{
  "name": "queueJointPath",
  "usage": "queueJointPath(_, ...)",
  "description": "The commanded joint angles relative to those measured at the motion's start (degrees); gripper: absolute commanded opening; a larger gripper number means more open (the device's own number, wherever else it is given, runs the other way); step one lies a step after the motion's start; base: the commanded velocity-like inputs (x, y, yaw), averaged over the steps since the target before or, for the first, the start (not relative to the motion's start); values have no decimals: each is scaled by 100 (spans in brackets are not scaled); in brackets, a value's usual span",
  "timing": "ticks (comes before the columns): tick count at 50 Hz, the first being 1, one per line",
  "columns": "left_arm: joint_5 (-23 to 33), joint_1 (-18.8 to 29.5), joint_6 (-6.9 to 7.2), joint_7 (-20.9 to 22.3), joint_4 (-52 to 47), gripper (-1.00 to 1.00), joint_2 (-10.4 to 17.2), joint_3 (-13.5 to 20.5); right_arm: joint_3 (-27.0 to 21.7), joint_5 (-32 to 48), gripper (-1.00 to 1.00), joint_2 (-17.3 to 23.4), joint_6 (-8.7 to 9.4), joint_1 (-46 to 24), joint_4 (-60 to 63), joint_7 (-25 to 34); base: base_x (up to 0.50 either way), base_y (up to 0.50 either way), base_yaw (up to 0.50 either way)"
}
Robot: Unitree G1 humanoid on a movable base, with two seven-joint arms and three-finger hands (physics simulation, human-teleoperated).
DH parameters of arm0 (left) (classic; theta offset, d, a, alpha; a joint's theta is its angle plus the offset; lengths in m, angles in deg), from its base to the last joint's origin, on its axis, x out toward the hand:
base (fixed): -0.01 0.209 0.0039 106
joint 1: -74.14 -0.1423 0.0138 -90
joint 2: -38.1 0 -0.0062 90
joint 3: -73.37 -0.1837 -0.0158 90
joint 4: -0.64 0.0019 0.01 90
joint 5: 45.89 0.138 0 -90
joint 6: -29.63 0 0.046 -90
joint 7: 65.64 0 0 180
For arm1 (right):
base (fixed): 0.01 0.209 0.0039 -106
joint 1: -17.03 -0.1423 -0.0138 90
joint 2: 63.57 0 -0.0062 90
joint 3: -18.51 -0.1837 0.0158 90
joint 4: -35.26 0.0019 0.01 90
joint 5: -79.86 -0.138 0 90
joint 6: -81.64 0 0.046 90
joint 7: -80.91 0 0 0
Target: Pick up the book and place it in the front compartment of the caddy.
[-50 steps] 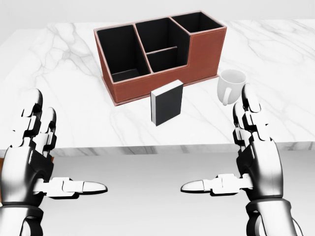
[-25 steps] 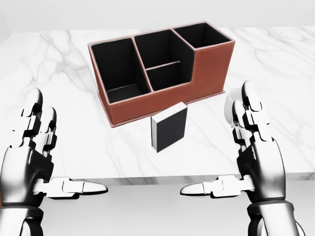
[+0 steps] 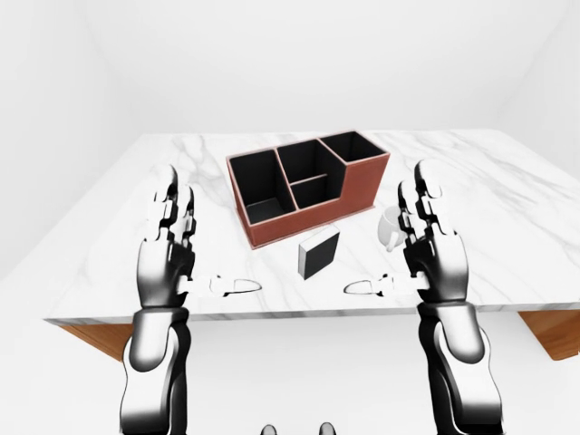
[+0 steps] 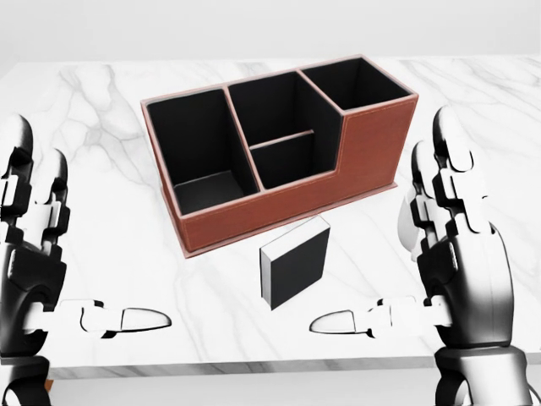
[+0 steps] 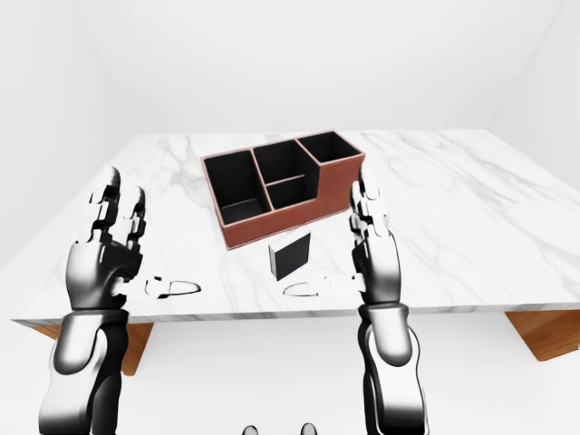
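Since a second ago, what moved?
The camera moved closer: the table, caddy and book look bigger and lower in the head view. Both hands, left and right, stay open, holding nothing. The book stays standing beside the caddy.

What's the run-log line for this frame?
phase: approach | book: upright on marble table, untouched | caddy: empty | left robot hand: open | right robot hand: open

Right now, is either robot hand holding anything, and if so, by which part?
Nothing is held. The left hand and right hand are both open, either side of the small black book standing untouched on the white marble table.
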Motion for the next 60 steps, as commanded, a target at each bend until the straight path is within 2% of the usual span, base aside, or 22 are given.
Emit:
queueJointPath(1, -12, -17, 0, 44, -379, 100, -4, 59, 5, -30, 100, -10, 0, 34, 438, 40, 50, 0, 0)
queueJointPath(31, -23, -1, 0, 55, -355, 100, -1, 85, 52, 27, 100, -16, 0, 41, 239, 0, 50, 0, 0)
queueJointPath(45, -18, 1, 0, 53, -343, 100, -1, 72, 68, 44, 100, -29, 0, 16, 288, 15, 1, 0, 0)
queueJointPath(53, -16, -6, 0, 51, -343, 100, -2, 69, 75, 23, 100, -26, 0, 31, 258, 23, 43, 0, 0)
queueJointPath(60, -23, 2, 0, 49, -369, 100, 1, 73, 69, 9, 100, -20, 0, 28, 362, 5, 1, 0, 0)
